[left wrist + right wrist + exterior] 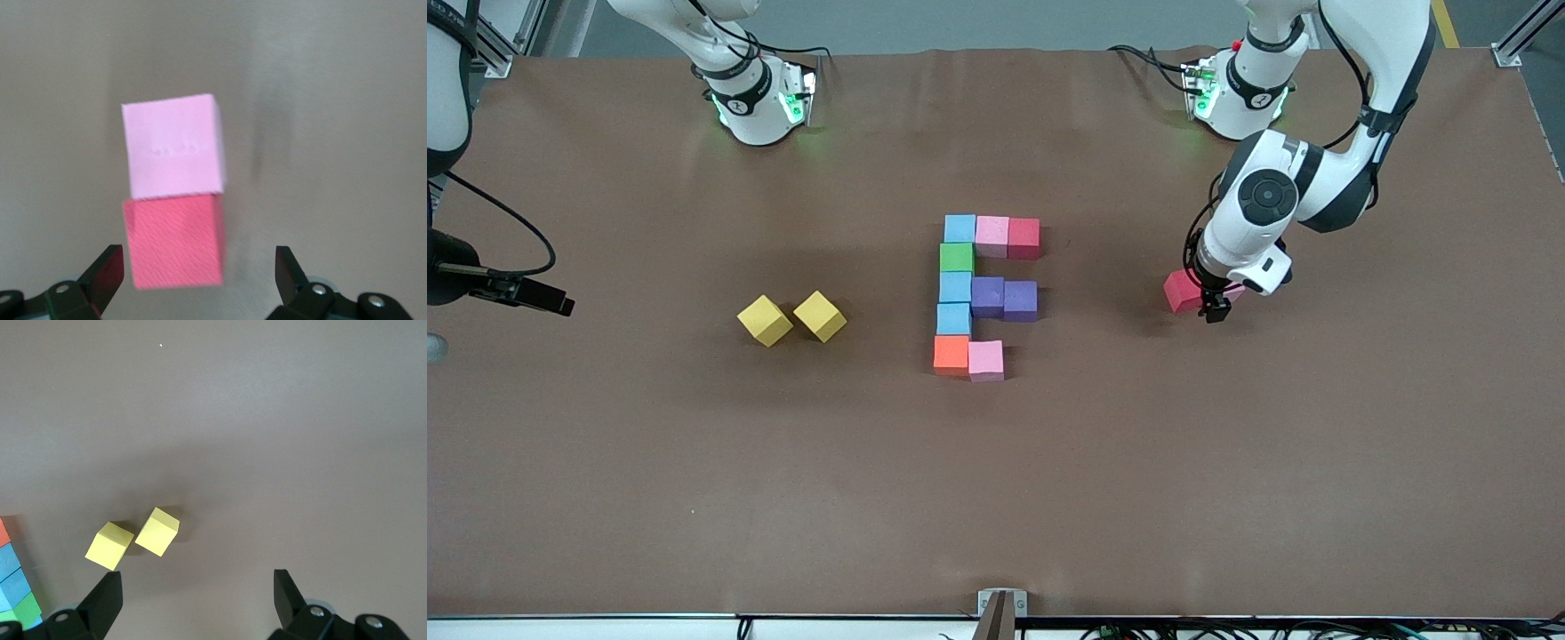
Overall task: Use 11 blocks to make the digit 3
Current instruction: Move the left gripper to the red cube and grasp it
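Ten blocks stand touching in a figure mid-table. Its column runs light blue (959, 228), green (957, 258), light blue (955, 287), light blue (953, 318), orange (951, 355). Pink (991, 236) and red (1024, 237) branch from the top, two purple (987, 296) (1020, 300) from the middle, pink (986, 360) from the bottom. Toward the left arm's end lies a loose red block (1181, 291) (173, 241) touching a pink one (172, 147). My left gripper (1214, 311) (198, 273) hangs open low over the red block, fingers clear of its sides. My right gripper (198, 597) is open and empty, high above the table.
Two yellow cubes (765, 320) (819, 316) sit side by side toward the right arm's end, also in the right wrist view as yellow cubes (109, 546) (157, 531). Brown table (1227, 462) stretches bare between the figure and the front camera.
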### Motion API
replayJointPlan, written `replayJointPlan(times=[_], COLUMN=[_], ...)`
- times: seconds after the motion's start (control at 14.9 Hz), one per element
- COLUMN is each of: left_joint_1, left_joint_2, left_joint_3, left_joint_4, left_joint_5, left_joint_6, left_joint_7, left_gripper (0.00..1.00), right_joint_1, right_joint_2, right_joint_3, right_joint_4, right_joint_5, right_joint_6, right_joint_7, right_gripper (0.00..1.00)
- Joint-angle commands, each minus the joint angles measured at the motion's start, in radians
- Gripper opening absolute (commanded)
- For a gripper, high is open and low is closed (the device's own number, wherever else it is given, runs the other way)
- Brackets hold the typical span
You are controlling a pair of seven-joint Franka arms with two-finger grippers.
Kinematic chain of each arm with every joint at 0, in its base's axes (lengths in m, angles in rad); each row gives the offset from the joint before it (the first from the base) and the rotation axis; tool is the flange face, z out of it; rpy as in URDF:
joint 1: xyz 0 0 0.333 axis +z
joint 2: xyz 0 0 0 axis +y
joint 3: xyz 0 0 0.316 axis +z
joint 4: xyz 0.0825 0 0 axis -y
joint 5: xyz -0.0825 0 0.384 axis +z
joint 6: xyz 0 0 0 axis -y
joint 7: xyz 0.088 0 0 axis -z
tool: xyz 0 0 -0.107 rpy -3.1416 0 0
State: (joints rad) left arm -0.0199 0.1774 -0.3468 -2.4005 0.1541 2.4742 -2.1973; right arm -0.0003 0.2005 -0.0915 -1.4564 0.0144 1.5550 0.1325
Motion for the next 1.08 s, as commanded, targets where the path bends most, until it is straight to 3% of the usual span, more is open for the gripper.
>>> replayJointPlan(times=[0.0, 0.4, 0.47, 0.54, 0.6, 0.67, 0.74, 1.01], left_joint_1=[0.005, 0.003, 0.0, 0.0, 0.0, 0.0, -0.003, -0.015], left_joint_2=[-0.019, 0.059, 0.065, 0.066, 0.066, 0.068, 0.07, 0.108], left_joint_3=[-0.006, -0.008, -0.006, -0.006, -0.006, -0.006, -0.006, -0.008], left_joint_4=[-0.046, -0.042, -0.042, -0.042, -0.04, -0.04, -0.037, 0.05], left_joint_5=[-0.015, -0.015, -0.015, -0.015, -0.015, -0.011, 0.001, 0.005], left_joint_6=[0.023, 0.112, 0.117, 0.117, 0.117, 0.117, 0.117, 0.115], left_joint_7=[0.018, 0.005, 0.005, 0.002, 0.007, 0.017, 0.016, 0.005], left_gripper=[1.0, 1.0, 0.96, 0.87, 0.66, 0.35, 0.2, 0.19], right_joint_1=[-0.012, -0.015, -0.017, -0.017, -0.017, -0.017, -0.017, -0.017], right_joint_2=[-0.069, -0.07, -0.07, -0.07, -0.07, -0.07, -0.072, -0.073], right_joint_3=[0.012, 0.015, 0.015, 0.015, 0.015, 0.015, 0.015, 0.015], right_joint_4=[-0.091, -0.101, -0.101, -0.101, -0.101, -0.101, -0.101, -0.087], right_joint_5=[-0.022, -0.022, -0.022, -0.022, -0.022, -0.022, -0.022, -0.021], right_joint_6=[0.034, 0.039, 0.039, 0.039, 0.039, 0.039, 0.04, 0.033], right_joint_7=[0.018, 0.018, 0.018, 0.018, 0.018, 0.018, 0.018, 0.018], right_gripper=[1.0, 1.0, 1.0, 1.0, 1.0, 1.0, 1.0, 1.0])
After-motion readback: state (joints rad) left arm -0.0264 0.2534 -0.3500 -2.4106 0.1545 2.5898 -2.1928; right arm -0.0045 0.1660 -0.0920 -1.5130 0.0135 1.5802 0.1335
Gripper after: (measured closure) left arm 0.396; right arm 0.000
